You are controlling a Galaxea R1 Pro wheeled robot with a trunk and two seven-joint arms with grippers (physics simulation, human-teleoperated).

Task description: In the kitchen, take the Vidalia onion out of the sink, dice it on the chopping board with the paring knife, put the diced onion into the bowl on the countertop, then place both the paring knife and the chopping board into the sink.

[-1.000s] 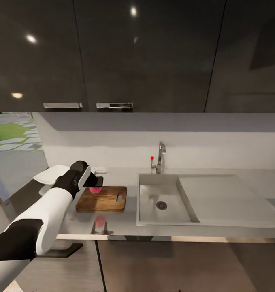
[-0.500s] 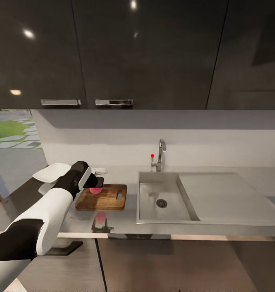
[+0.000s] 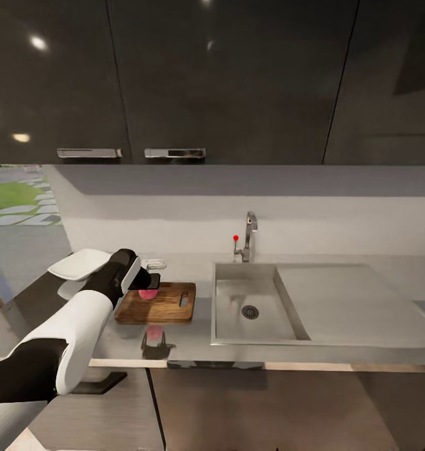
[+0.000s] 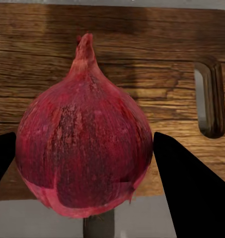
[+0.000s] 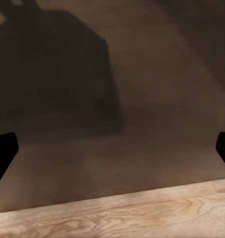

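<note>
Dark glossy wall cabinets hang over the scene, and below them the grey tabletop runs along the wall with the steel sink set into it; everything else is placed from that sink. The flat drainboard extends from the basin's far side, away from the left arm, and the chrome tap with its red knob stands just behind the basin. The basin itself holds only its round drain. Just beside the sink, on the side of the left arm, lies the chopping board, flat on the tabletop, its handle slot toward the sink. Farther from the sink, beyond the board, sits the white bowl. The left pincer hangs over the board's far end from the sink, its two dark fingers pinching the onion, a whole dark-red bulb with its stem tip pointing up in the wrist view and the board's wood grain behind it. The right pincer is spread wide, its fingertips at the picture's edges, over pale wood-plank floor and a dim brown surface.
</note>
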